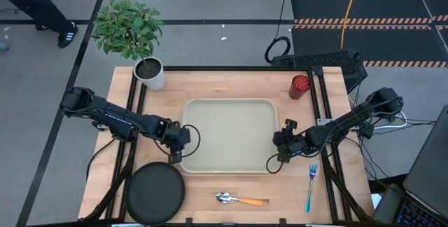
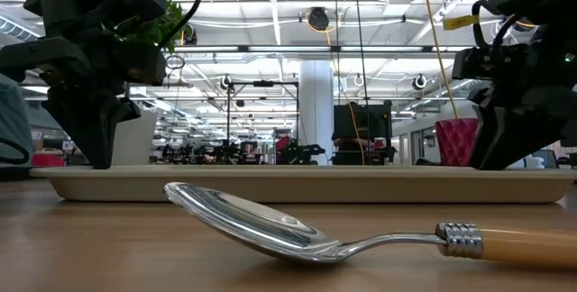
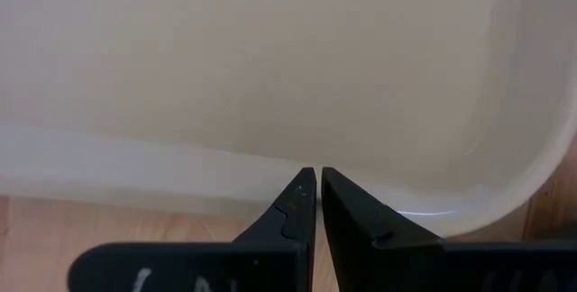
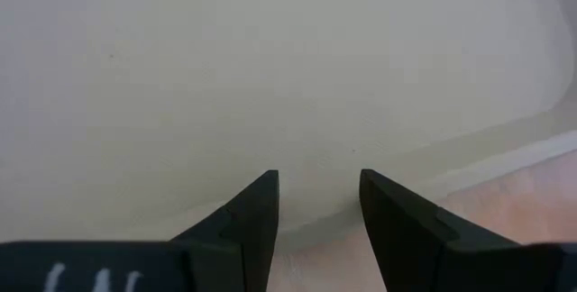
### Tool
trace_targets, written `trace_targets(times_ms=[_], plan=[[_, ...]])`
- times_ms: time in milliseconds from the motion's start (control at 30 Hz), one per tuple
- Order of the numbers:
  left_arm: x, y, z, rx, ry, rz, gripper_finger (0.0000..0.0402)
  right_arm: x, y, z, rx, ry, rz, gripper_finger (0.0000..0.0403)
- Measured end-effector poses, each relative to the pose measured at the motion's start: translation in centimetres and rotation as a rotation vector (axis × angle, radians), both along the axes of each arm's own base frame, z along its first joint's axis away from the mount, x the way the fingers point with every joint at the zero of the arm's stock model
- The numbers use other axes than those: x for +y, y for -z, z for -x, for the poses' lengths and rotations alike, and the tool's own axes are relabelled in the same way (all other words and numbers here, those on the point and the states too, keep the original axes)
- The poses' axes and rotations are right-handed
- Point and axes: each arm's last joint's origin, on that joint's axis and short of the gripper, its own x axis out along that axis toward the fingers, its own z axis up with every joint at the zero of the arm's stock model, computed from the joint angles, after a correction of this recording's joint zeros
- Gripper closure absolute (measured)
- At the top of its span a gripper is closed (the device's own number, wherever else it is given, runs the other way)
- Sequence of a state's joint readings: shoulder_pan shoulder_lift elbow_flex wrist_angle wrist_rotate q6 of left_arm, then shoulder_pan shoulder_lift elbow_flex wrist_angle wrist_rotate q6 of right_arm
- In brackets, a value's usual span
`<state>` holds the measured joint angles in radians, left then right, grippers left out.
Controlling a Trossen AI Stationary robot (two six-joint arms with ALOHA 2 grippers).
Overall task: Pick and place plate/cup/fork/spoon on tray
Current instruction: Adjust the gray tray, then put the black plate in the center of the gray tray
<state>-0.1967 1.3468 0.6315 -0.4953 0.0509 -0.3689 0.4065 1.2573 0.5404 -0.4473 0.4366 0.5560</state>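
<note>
The beige tray (image 1: 229, 108) lies flat in the middle of the table. My left gripper (image 1: 183, 143) is shut, its tips at the tray's left rim (image 3: 180, 161) near the near-left corner. My right gripper (image 1: 278, 148) is open, with its fingers over the tray's right rim (image 4: 469, 170). The black plate (image 1: 155, 193) lies at the near left. The orange-handled spoon (image 1: 239, 200) lies near the front edge, close up in the low view (image 2: 297, 229). The blue-handled fork (image 1: 311, 186) lies at the near right. The red cup (image 1: 300, 86) stands at the far right. My left gripper has its shut fingertips (image 3: 306, 188) low at the tray's left rim, coming from the table's left and slanting down. I cannot tell whether they touch the rim. My right gripper stands low over the right rim (image 2: 505, 168). I cannot tell whether it touches.
A white pot with a green plant (image 1: 149, 73) stands at the table's far left corner. A person's legs (image 1: 42, 10) show on the floor beyond the table's far left. Cables and a dark unit (image 1: 322, 60) lie behind the far right edge.
</note>
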Motion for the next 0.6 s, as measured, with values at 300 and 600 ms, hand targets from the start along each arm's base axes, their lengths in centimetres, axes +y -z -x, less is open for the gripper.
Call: trace_targets(times_ms=[300, 600], plan=[[-0.2, -1.2, -0.8, -0.045, 0.038, -0.004, 0.0376, -0.2, -2.1, 0.5, -0.116, -0.015, -0.035, 0.0255], [0.3, -3.8, -2.3, -0.106, 0.086, -0.057, 0.0376, -0.4, -2.9, 0.7, -0.175, -0.010, -0.032, 0.0255]])
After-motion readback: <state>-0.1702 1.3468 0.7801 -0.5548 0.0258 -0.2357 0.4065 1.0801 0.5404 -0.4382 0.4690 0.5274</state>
